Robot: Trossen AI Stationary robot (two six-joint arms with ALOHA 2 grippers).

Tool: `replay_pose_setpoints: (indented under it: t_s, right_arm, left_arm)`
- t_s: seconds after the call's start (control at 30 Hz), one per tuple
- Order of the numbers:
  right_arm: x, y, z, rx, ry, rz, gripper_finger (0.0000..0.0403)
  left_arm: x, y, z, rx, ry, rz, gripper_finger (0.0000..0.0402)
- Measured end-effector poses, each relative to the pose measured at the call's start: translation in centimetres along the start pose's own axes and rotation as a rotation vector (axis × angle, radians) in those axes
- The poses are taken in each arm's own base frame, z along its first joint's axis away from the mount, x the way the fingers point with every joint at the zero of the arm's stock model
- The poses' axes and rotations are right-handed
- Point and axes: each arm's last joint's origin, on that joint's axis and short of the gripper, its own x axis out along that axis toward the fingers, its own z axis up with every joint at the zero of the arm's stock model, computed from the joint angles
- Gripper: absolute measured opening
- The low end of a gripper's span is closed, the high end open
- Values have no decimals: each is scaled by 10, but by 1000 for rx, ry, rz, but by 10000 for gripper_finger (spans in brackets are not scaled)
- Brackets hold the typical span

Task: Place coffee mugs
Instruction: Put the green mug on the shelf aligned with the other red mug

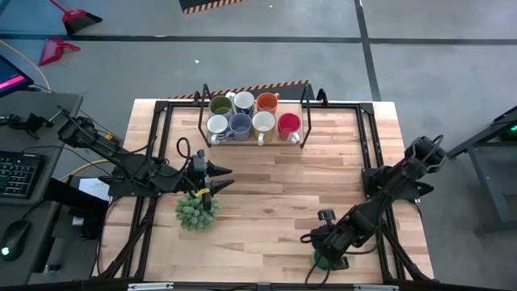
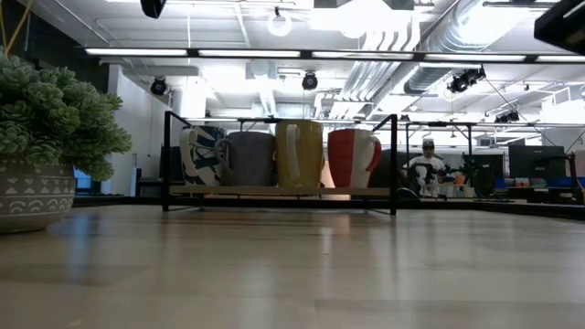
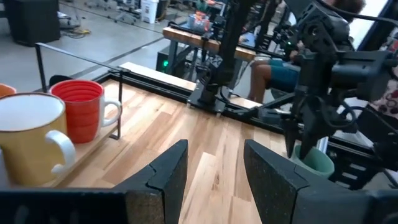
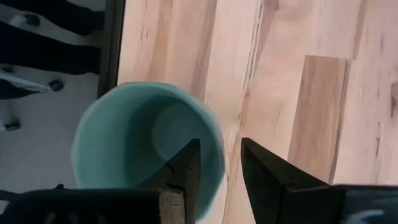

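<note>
Mugs (image 1: 252, 115), seven racked at 12 o'clock; at 5 o'clock we see the right gripper (image 4: 217, 174) open at the green mug's (image 4: 146, 140) rim, ready to close. Left gripper (image 1: 224, 178) waits at 9 o'clock, jaws apart, empty.

Overhead camera looks straight down; low camera, level, shares its mug rack (image 1: 254, 115).

Two dark jointed arms, black cables looped along links; left arm (image 1: 121, 162); right arm (image 1: 388, 190); fingers (image 3: 168, 180) black, wedge-shaped, matte.
</note>
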Motion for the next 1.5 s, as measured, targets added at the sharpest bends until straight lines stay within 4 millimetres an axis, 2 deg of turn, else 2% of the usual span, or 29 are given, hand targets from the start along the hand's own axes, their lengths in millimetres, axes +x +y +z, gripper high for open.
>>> replay_pose_setpoints:
  t_s: [0.63, 0.9, 1.07, 1.27, 1.4, 1.5]
  right_arm:
    - [51, 3, 5, 36, 46, -66, 94]
    - [53, 0, 8, 152, 9, -108, 94]
    - [53, 0, 9, 163, -15, -118, 94]
    - [52, 0, 16, 163, -129, -172, 80]
    - [52, -5, 19, 200, -137, -172, 59]
    - [52, -9, 22, 251, -136, -175, 18]
  left_arm:
    - [0, 0, -3, 41, 36, -25, 145]
    - [0, -1, -4, 52, 55, -64, 145]
    - [0, 0, -5, 62, 69, -59, 145]
    - [0, -1, -6, 61, 82, -90, 145]
    - [0, -2, -6, 60, 88, -108, 145]
    - [0, -2, -6, 60, 89, -111, 145]
